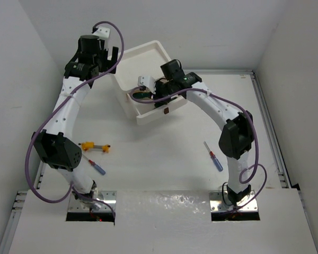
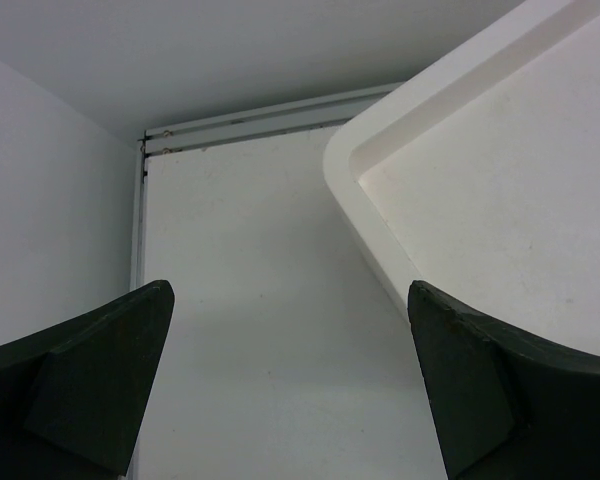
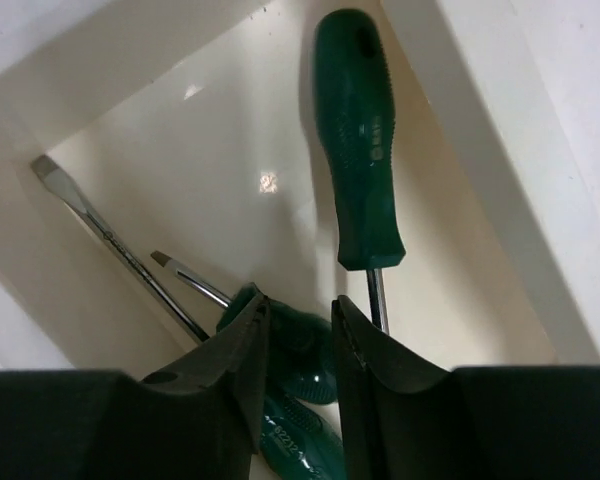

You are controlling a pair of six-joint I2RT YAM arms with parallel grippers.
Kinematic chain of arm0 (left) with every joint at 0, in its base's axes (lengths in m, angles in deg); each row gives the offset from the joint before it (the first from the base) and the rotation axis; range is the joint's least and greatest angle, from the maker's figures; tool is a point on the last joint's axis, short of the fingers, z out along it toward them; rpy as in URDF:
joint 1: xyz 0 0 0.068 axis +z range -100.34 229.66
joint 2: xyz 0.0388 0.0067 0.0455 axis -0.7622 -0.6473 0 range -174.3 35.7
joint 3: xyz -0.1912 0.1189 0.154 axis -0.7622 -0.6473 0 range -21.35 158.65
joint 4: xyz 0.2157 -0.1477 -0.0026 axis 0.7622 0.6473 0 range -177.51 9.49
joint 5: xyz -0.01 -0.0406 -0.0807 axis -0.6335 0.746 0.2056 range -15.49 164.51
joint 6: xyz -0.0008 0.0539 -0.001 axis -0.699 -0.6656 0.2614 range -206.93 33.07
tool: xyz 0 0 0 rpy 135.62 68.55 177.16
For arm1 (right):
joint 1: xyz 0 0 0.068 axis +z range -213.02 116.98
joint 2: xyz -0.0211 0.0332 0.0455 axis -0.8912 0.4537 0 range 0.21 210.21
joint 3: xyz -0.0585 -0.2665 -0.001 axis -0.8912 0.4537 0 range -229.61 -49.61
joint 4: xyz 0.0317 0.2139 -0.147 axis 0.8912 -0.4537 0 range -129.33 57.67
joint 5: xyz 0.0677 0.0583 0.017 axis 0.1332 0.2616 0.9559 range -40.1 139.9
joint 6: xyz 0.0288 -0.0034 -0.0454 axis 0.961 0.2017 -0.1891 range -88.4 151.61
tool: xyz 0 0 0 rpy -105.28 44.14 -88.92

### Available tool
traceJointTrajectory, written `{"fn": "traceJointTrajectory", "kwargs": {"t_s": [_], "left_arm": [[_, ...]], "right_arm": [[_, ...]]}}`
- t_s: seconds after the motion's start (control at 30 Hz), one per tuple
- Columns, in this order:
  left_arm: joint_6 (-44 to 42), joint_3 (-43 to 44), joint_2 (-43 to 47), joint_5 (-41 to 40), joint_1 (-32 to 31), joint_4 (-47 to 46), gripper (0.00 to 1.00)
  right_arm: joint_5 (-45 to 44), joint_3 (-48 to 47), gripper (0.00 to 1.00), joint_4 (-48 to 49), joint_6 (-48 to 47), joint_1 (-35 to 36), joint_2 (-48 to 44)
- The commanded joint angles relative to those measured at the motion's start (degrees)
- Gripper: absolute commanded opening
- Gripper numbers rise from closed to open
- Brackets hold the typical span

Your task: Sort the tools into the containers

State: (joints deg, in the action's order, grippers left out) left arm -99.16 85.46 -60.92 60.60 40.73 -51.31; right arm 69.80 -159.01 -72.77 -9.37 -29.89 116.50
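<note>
Green screwdrivers inside drawer (clear in right wrist view, barely overhead).

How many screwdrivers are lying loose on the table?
2. A yellow-orange tool and a blue screwdriver lie beside the left arm. A second blue screwdriver lies beside the right arm. The arms could hide more.

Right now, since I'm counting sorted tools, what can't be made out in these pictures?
1. Top view: contents of the open drawer, covered by the right gripper.
2. Right wrist: how many green screwdrivers lie inside; the fingers hide the lower handles.
3. Top view: part of one blue screwdriver, under the left arm.
</note>
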Motion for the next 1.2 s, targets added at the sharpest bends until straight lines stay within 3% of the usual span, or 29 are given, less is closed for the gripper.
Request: {"fn": "traceJointTrajectory", "kwargs": {"t_s": [0.0,0.13,0.27,0.33,0.4,0.7,0.9,1.17], "left_arm": [[-0.43,0.07,2.40,0.20,0.49,-2.46,1.00],[-0.16,0.42,2.31,0.81,0.40,-2.19,1.00],[-0.34,0.07,2.49,0.46,0.40,-2.19,1.00],[-0.43,0.07,2.49,0.38,0.40,-2.19,1.00],[-0.43,0.07,2.49,0.38,0.40,-2.19,1.00],[-0.60,-0.19,2.22,0.38,0.49,-2.19,1.00],[-0.95,-0.37,2.05,0.46,0.49,-2.19,1.00],[-1.31,-0.63,2.40,0.73,0.49,-2.02,1.00]], "right_arm": [[-2.85,0.87,0.32,-3.06,-1.66,-0.25,-1.34],[-2.94,-3.51,0.34,-4.02,-1.22,-0.34,1.73],[-2.59,-4.33,0.19,-2.37,-0.25,-0.25,2.98],[-2.67,-3.89,0.18,-0.09,0.62,-0.34,3.24],[-3.11,-4.84,0.24,0.80,1.07,-0.25,3.59],[-1.27,-5.03,0.25,1.86,0.72,-0.25,-0.36],[-0.39,-5.03,0.32,1.77,-0.16,-0.34,-2.82],[-3.55,-5.72,0.43,-1.65,-2.80,-0.34,-0.02]]}}
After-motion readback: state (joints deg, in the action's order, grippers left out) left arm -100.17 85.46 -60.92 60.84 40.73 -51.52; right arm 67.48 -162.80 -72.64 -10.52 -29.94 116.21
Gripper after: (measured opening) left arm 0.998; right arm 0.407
